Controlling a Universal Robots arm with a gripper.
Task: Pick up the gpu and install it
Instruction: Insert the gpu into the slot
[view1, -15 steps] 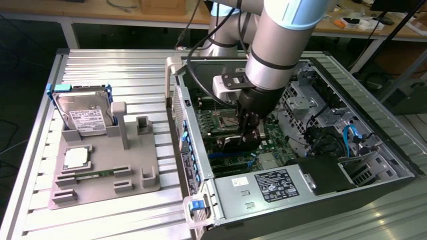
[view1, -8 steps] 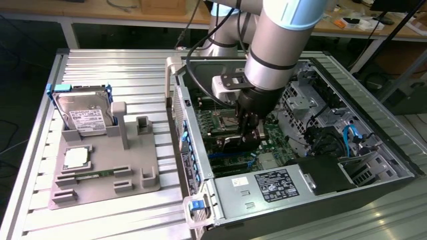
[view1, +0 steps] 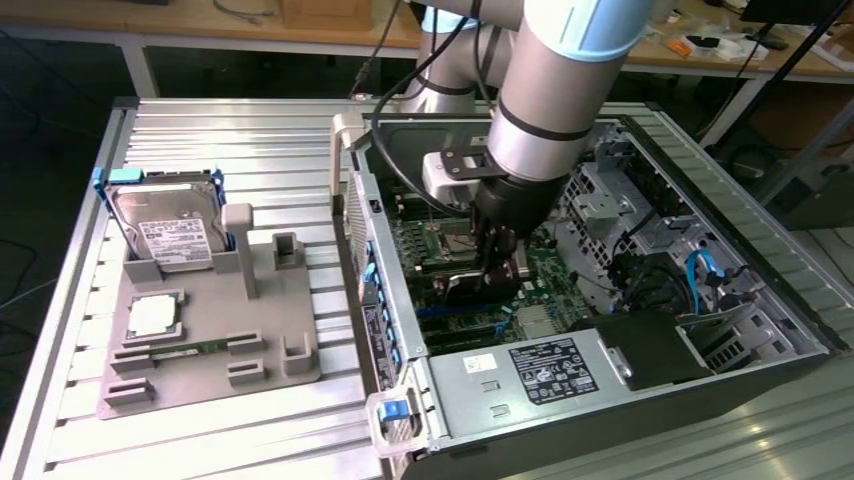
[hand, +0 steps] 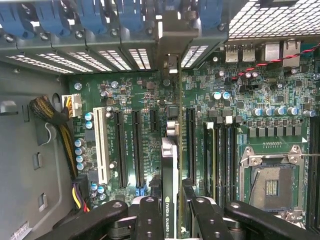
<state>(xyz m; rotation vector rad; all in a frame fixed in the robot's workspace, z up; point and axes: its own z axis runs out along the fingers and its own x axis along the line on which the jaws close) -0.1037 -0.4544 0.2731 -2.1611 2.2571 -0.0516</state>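
The gpu (hand: 169, 200) looks matt black, the table (view1: 227, 130) ribbed metal.

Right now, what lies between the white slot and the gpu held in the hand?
In the wrist view, two long black slots and a short black slot lie on the green board between the white slot and the gpu.

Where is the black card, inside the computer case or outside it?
Inside. The gripper holds the gpu on edge over the motherboard within the open case; whether it is seated in a slot, cannot tell.
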